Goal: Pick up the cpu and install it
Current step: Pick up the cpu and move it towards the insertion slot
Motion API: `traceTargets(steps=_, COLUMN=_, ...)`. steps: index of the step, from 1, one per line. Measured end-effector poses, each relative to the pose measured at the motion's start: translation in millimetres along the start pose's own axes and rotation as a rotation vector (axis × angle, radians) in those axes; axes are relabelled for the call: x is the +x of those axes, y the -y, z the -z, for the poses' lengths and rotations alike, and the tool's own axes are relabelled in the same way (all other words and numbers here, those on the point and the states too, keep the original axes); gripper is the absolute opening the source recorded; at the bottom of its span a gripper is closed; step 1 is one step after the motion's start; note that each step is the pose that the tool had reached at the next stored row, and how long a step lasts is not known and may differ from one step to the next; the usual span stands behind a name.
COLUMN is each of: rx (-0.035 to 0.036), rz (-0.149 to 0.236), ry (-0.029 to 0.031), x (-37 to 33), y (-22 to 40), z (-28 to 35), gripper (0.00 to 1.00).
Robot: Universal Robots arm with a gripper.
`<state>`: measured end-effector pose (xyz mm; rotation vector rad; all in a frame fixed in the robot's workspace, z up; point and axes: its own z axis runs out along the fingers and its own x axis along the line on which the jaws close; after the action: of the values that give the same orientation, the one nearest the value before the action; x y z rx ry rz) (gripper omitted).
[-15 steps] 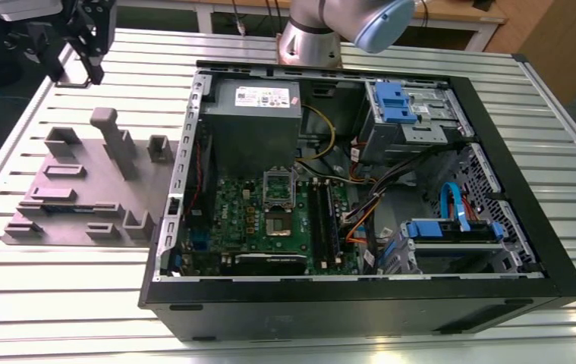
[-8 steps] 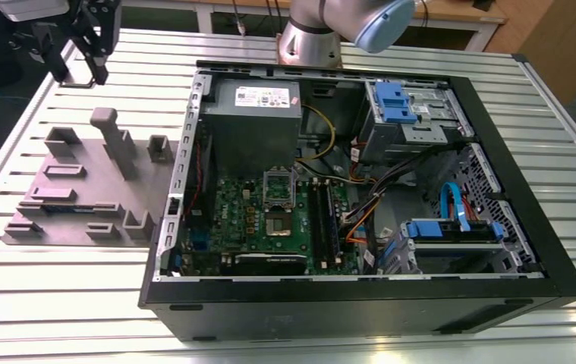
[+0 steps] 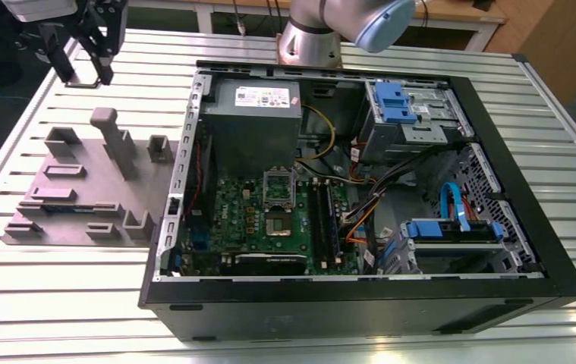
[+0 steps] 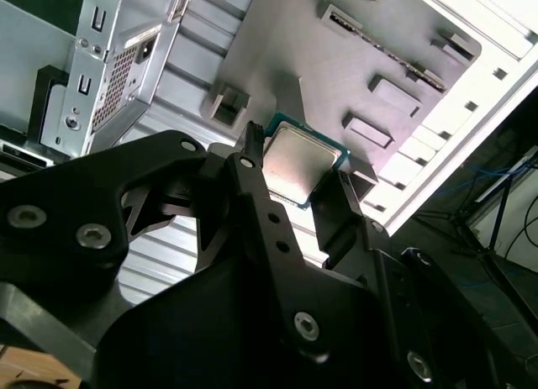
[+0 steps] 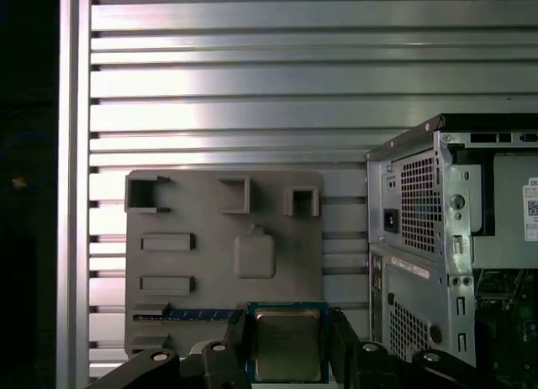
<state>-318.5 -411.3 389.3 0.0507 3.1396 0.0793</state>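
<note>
The black two-fingered gripper [image 3: 85, 78], clamped on the silver-topped square cpu [image 5: 288, 343], hangs above the slatted aluminium table [image 3: 65, 288] with open air around it. Close by, the tall posts [image 3: 118, 148] of the grey plastic fixture plate [image 3: 70, 208] stand up just beside the open black computer case [image 3: 369, 307]. Inside the case, the metal socket frame [image 3: 279, 199] lies uncovered from above, with the grey power-supply box [image 3: 257, 106] on one side and loose black, yellow and orange cables [image 3: 369, 201] on another.

Glare streaks the slatted table [image 5: 252, 78] and the cpu [image 4: 298, 164] top; the computer case [image 3: 369, 311] interior lies shadowed.
</note>
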Motion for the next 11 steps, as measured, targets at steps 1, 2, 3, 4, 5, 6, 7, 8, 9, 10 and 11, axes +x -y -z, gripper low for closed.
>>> traceTargets(steps=1, rx=-0.0001, rz=0.000, ry=0.0001, x=-1.0, y=0.0, z=0.0, gripper=0.47)
traceTargets(steps=2, rx=0.0000, rz=0.000, ry=0.0000, x=-2.1, y=-0.1, z=0.0, gripper=0.47)
traceTargets(steps=3, rx=-0.0001, rz=0.000, ry=0.0001, x=-3.1, y=-0.1, z=0.0, gripper=0.47)
traceTargets(steps=4, rx=-0.0001, rz=0.000, ry=0.0001, x=-4.1, y=-0.1, z=-0.1, gripper=0.47)
traceTargets(steps=5, rx=-0.0001, rz=0.000, ry=0.0001, x=-5.1, y=-0.1, z=0.0, gripper=0.47)
traceTargets(steps=6, rx=0.0000, rz=0.000, ry=0.0000, x=-6.1, y=-0.2, z=0.0, gripper=0.47)
traceTargets(steps=7, rx=-0.0001, rz=0.000, ry=0.0001, x=-7.3, y=-0.2, z=0.0, gripper=0.47)
traceTargets(steps=8, rx=0.0000, rz=0.000, ry=0.0000, x=-8.3, y=-0.3, z=0.0, gripper=0.47)
traceTargets(steps=9, rx=0.0000, rz=0.000, ry=0.0000, x=-9.2, y=-0.3, z=0.0, gripper=0.47)
traceTargets(steps=10, rx=0.0000, rz=0.000, ry=0.0000, x=-10.0, y=-0.3, z=0.0, gripper=0.47)
traceTargets(steps=11, rx=0.0000, rz=0.000, ry=0.0000, x=-10.8, y=-0.3, z=0.0, gripper=0.47)
